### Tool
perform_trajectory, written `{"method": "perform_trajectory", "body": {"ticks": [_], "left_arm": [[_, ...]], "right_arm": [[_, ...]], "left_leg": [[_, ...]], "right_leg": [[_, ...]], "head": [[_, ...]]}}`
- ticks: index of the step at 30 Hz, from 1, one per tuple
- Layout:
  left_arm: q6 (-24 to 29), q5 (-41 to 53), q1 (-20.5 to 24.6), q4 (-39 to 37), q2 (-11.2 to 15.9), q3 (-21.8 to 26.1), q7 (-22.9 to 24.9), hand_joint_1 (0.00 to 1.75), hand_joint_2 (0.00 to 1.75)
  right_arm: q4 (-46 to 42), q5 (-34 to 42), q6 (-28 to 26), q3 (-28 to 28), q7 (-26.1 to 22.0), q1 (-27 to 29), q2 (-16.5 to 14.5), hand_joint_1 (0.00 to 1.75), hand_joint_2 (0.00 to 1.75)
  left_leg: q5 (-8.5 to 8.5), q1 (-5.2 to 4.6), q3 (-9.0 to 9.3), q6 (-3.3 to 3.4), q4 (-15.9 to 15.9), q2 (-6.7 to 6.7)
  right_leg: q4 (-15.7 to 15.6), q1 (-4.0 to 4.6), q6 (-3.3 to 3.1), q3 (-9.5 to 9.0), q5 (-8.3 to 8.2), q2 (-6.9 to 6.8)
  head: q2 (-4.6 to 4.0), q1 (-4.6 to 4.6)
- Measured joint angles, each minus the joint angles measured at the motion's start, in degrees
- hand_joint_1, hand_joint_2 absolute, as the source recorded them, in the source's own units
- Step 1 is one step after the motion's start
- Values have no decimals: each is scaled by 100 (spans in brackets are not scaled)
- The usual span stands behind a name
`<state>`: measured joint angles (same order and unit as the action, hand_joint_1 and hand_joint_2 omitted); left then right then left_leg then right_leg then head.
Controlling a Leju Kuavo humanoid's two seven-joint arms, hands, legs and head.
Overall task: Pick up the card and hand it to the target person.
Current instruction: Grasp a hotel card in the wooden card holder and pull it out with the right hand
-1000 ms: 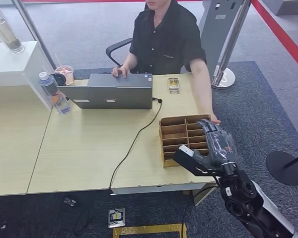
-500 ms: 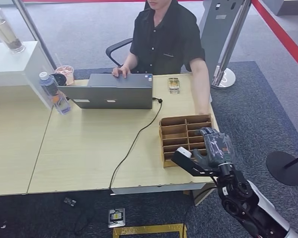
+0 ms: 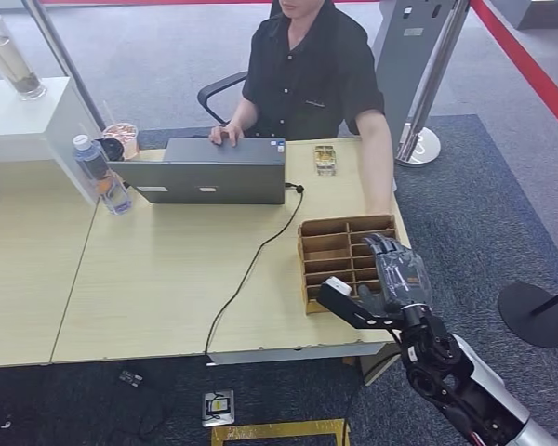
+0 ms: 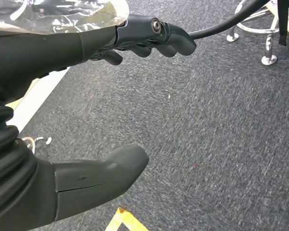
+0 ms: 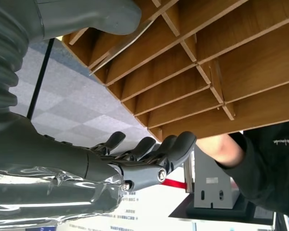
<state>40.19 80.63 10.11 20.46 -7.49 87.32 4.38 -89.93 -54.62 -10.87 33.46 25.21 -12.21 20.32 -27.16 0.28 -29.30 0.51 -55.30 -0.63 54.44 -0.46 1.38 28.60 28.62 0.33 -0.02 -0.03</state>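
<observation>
Presently the right hand [image 3: 395,279] hangs over the near right part of a wooden divider box [image 3: 332,243], fingers spread and well apart from the thumb [image 5: 92,14], with nothing clamped between them. In the right wrist view a thin pale sheet, apparently the card [image 5: 117,48], stands in one compartment of the box just beside the thumb; whether the thumb touches it cannot be told. The left hand [image 4: 45,53] hangs above grey carpet, thumb and fingers apart, holding nothing.

The box sits at the right end of a light wood table [image 3: 171,269], near its front edge. A person [image 3: 312,74] in a dark shirt sits on the far side, one arm reaching down toward the far edge of the box, the other hand at a grey laptop [image 3: 205,172]. A black cable [image 3: 255,260] runs from the laptop across the table and over the front edge. A bottle [image 3: 100,172] and a cup [image 3: 122,139] stand left of the laptop. Dark carpet [image 3: 472,204] lies to the right, with a red line [image 3: 529,65] crossing the floor beyond.
</observation>
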Motion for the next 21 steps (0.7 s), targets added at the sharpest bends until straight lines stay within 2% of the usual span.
{"method": "perform_trajectory", "body": {"ticks": [5,11,12,13,15,16,17,21], "left_arm": [[0,4,-1,0,24,-2,19,0,175],[0,2,-2,0,57,-18,51,0,175],[0,2,-2,0,58,-26,54,0,175],[0,2,-2,0,60,-36,54,0,175],[0,2,-2,0,60,-51,54,0,175],[0,1,-2,0,60,-59,54,0,175],[0,-1,-2,0,60,-66,54,0,175],[0,-10,-3,0,60,-80,106,0,175]], "right_arm": [[97,-1,-6,30,32,-4,-6,38,175],[187,-5,-2,62,68,-4,-7,51,175],[200,-10,2,67,80,-4,-7,58,175],[213,-18,5,70,95,-4,-8,74,175],[235,-49,16,73,125,-4,-8,135,175],[244,-74,22,74,145,-4,-8,160,175],[253,-102,27,75,168,-3,-8,174,175],[286,-200,41,79,225,-3,-8,175,175]], "left_leg": [[0,0,0,0,0,0],[0,0,0,0,0,0],[0,0,0,0,0,0],[0,0,0,0,0,0],[0,0,0,0,0,0],[0,0,1,0,0,0],[0,0,0,0,0,0],[0,0,0,0,0,0]], "right_leg": [[0,0,0,0,0,0],[0,0,0,0,0,0],[0,0,0,0,0,0],[0,0,0,0,0,0],[0,0,0,0,0,0],[0,0,0,0,0,0],[0,0,0,0,0,0],[0,0,0,0,0,0]], "head": [[0,-1],[0,-2],[0,-2],[0,-2],[0,-2],[0,-2],[0,-1],[0,-1]]}}
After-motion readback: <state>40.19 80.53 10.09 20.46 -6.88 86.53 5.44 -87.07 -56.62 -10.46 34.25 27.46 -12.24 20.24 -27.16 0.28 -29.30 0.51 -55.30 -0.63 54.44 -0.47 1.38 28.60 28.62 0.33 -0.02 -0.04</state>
